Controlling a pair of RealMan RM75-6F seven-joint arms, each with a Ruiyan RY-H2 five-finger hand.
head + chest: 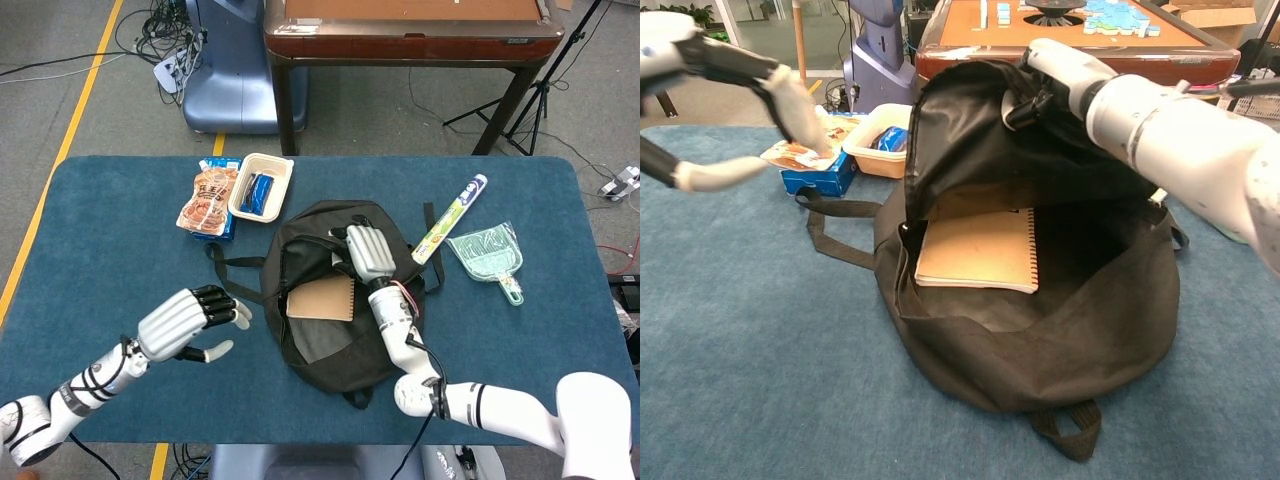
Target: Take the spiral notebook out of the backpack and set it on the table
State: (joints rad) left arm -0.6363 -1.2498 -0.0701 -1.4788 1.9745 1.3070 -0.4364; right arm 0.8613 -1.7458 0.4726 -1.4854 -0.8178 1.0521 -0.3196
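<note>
Black fabric backpack point(335, 330) gaping; right hand point(366, 250) grips raised flap. Tan spiral notebook point(321, 298) lies flat inside. Left hand point(188, 320) empty, fingers spread.
</note>
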